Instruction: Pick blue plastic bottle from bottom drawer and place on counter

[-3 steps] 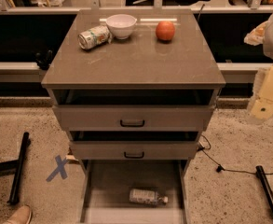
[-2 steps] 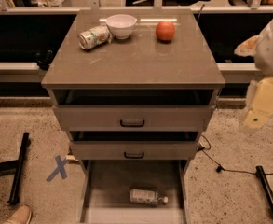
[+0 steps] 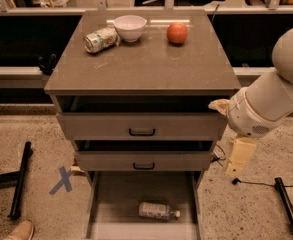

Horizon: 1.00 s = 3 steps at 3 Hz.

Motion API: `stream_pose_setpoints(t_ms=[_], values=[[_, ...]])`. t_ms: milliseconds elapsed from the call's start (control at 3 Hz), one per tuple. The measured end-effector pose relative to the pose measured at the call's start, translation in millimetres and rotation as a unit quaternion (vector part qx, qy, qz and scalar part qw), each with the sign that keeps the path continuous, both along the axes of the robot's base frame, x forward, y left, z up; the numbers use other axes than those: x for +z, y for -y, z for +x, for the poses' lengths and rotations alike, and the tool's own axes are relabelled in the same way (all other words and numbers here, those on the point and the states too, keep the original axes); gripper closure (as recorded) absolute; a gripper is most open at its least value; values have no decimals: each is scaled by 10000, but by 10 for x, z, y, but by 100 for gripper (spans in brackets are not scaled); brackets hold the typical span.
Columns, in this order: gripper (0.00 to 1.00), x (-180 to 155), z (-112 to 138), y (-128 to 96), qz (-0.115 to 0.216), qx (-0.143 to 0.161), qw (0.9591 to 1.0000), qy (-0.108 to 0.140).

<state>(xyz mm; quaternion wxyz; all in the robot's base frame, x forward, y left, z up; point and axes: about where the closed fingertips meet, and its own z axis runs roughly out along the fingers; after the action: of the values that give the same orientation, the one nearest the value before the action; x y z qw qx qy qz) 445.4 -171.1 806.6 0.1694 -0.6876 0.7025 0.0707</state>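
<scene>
— Where is the thing you want?
— The blue plastic bottle [image 3: 157,210] lies on its side near the front edge of the bottom drawer [image 3: 111,199], cap toward the right rail. My gripper [image 3: 237,159] hangs outside the cabinet, past the drawer's right side, well apart from the bottle.
— How should you go in?
— I judge I must swing left over the open drawer, drop below the middle drawer [image 3: 144,160], and close across the bottle's body, since it could roll.
— Anything unclear?
— My gripper is open. The bottom drawer's front edge is cut off. Farther back, the counter [image 3: 146,66] has room along its front edge. A can [image 3: 100,39], a bowl [image 3: 130,27] and an orange [image 3: 177,33] sit near its back edge.
</scene>
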Motion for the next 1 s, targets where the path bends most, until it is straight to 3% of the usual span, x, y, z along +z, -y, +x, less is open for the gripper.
stream_pose_setpoints(t_ms=[667, 1000], values=[[0, -122, 1, -26, 53, 73, 10000, -35], [0, -599, -15, -69, 94, 297, 9995, -70]])
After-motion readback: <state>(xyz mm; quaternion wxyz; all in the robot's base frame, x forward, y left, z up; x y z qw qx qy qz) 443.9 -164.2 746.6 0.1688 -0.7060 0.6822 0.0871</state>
